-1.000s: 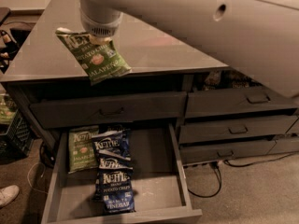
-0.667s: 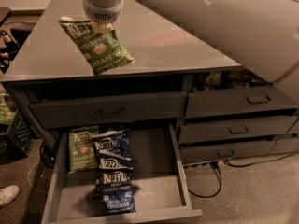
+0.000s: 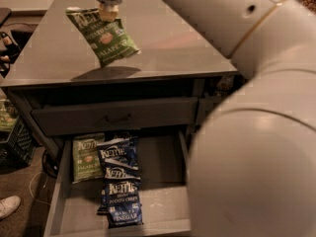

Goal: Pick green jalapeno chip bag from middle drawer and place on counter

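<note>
Carry over counter, release not yet made.
Pinches green jalapeno chip bag (image 3: 102, 36) by its top edge in gripper (image 3: 109, 14), upper left of frame; hangs it tilted above counter (image 3: 187, 43), apart from the surface, shadow directly beneath. Has brought it up-frame and further in from the front edge than a second ago, well clear of middle drawer (image 3: 160, 186) at bottom, where dark blue Kettle bags (image 3: 118, 181) and a duller green Kettle bag (image 3: 88, 157) lie. Leaves, probably, only lowering and letting go. Offers bare tabletop all round; keeps left and front edges nearest, so best set down no further left.
</note>
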Robot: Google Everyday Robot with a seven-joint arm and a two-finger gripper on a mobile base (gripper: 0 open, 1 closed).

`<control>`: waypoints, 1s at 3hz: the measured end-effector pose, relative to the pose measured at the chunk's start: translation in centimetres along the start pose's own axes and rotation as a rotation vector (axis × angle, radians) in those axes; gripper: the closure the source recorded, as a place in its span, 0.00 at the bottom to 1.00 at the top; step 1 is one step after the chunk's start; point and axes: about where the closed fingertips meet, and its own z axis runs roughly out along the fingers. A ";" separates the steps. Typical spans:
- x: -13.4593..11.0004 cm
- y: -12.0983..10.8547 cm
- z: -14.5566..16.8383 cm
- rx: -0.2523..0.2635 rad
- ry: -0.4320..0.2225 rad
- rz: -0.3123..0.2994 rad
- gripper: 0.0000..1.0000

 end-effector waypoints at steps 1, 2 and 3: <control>0.2 -1.8 4.6 -0.079 -0.032 0.005 1.00; 0.1 -2.0 6.6 -0.118 -0.054 0.010 1.00; 0.0 -2.2 6.7 -0.116 -0.059 0.013 0.82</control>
